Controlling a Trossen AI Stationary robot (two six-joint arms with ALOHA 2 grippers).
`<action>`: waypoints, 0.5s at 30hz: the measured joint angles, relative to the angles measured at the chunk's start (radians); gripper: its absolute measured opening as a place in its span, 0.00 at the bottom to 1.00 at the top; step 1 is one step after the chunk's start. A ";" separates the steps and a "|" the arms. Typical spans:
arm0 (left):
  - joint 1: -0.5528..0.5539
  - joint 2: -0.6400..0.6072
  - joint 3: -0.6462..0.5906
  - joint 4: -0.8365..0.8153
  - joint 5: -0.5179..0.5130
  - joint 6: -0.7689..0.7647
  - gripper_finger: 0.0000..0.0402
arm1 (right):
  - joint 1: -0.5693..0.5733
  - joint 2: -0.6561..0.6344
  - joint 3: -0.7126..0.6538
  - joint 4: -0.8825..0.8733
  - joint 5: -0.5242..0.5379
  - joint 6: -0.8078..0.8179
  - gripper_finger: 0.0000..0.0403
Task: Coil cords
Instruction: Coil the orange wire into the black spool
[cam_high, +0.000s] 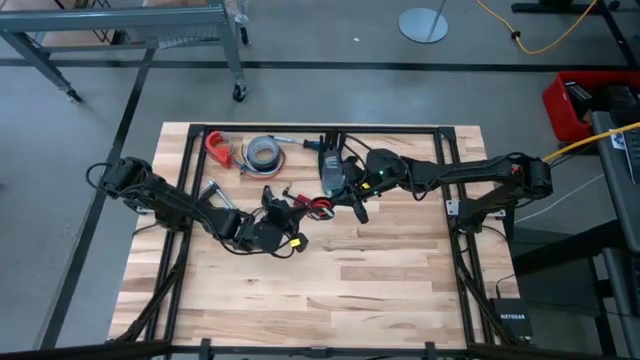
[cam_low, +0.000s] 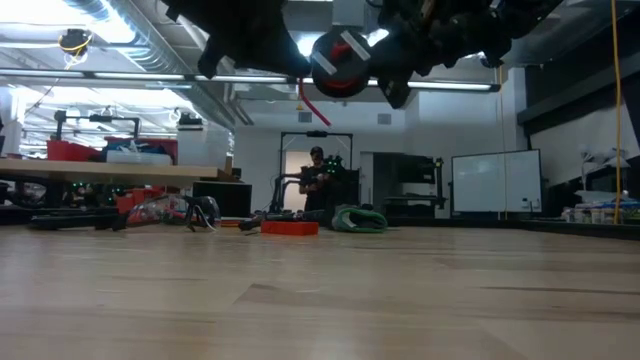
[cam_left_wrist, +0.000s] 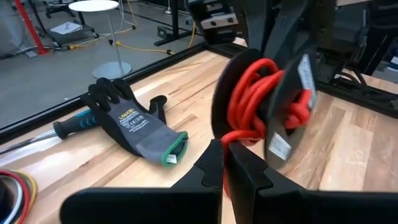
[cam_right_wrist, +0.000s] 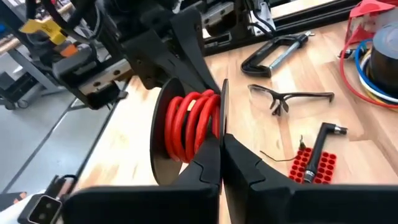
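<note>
Right pincer clamps one black spool wound with red cord, lifted over mid-bench; left pincer pinches the cord. Judged best: keep tension even, guiding wraps between flanges.

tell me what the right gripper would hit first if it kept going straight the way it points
Most likely the spool of red cord, directly ahead of the right gripper and seemingly already at its fingertips. Beyond it sits the left gripper, though depth is hard to judge.
</note>
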 joint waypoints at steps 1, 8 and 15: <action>-0.003 0.000 0.000 0.000 -0.002 0.000 0.00 | 0.000 0.000 0.000 -0.001 0.002 -0.003 0.01; -0.007 0.000 0.000 0.006 -0.002 0.003 0.00 | 0.000 0.000 -0.001 -0.005 -0.042 -0.008 0.01; -0.008 0.000 0.000 0.030 0.011 0.019 0.00 | 0.000 0.000 -0.002 -0.008 -0.061 -0.009 0.01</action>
